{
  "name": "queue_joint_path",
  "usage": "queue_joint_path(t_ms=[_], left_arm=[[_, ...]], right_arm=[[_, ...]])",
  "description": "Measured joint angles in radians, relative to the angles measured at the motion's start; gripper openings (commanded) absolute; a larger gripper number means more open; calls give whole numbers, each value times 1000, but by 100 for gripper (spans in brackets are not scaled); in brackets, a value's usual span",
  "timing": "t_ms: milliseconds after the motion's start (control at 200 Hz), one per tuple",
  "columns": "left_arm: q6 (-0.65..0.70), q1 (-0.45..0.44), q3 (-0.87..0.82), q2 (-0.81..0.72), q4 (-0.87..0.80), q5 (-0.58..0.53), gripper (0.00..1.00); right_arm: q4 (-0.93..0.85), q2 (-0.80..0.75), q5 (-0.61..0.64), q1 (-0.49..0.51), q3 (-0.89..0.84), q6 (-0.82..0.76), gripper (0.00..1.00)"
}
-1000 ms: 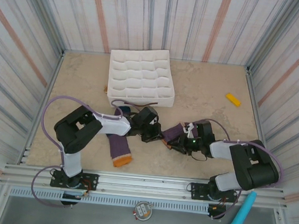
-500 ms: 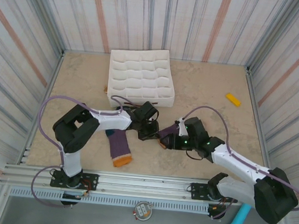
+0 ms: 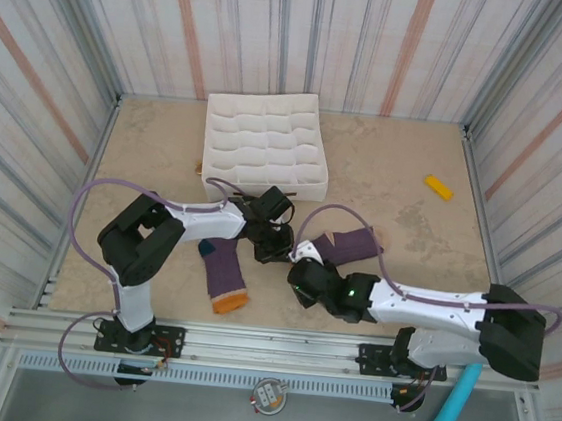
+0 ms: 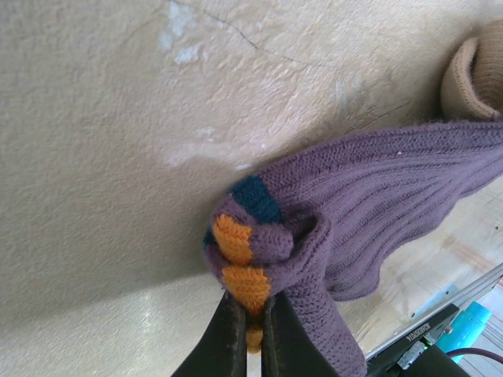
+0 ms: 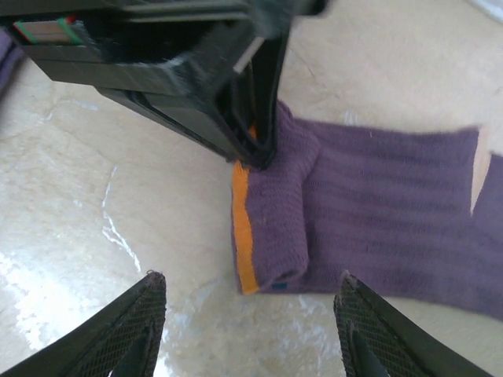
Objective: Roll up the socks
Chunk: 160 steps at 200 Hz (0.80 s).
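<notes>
The left tool [image 4: 250, 316] pinches the orange toe of the folded sock [image 4: 369, 196]. This sock lies on the tabletop [image 3: 415, 174], just on the near side of the white tray [image 3: 264, 182]. Its toe end is turned over into a small, loose roll. The right tool [image 5: 250, 314] hangs over that roll with its fingers wide and nothing in them. The flat sock [image 3: 222, 275] lies further from the tray. The roll could flop open if the left tool lets go too soon. The two tools are very close, so they could bump.
</notes>
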Motion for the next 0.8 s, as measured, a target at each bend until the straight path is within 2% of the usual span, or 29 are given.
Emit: queue_joint_path(t_ms=[311, 621, 802], left_arm=[[9, 9, 5, 0, -15, 28, 0], [12, 13, 6, 4, -21, 45, 0], [18, 13, 6, 5, -20, 48, 0]], right_arm=[[64, 214, 187, 81, 40, -77, 59], [69, 344, 301, 133, 60, -73, 58], [55, 419, 366, 146, 97, -39, 53]])
